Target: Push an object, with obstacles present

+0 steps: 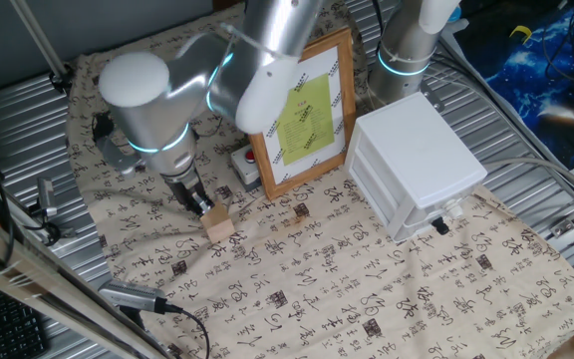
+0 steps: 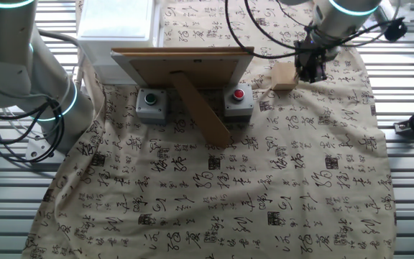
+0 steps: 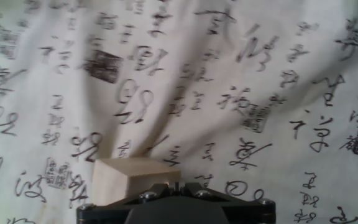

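Observation:
The small pale tan wooden block (image 1: pixel 218 223) sits on the patterned cloth in front of the picture frame's left corner. It also shows in the other fixed view (image 2: pixel 284 75) and at the bottom of the hand view (image 3: pixel 132 180). My gripper (image 1: pixel 199 202) is shut with nothing between the fingers, its tips a little above the cloth and right against the block's side. It shows in the other fixed view (image 2: pixel 310 66) and as dark closed fingertips in the hand view (image 3: pixel 178 186).
The wooden-framed picture (image 1: pixel 304 110) leans upright behind the block, its back and prop showing in the other fixed view (image 2: pixel 182 66). A grey box with a red button (image 2: pixel 238 101) and one with a green button (image 2: pixel 149 104) stand by it. The white drawer unit (image 1: pixel 417 165) stands right.

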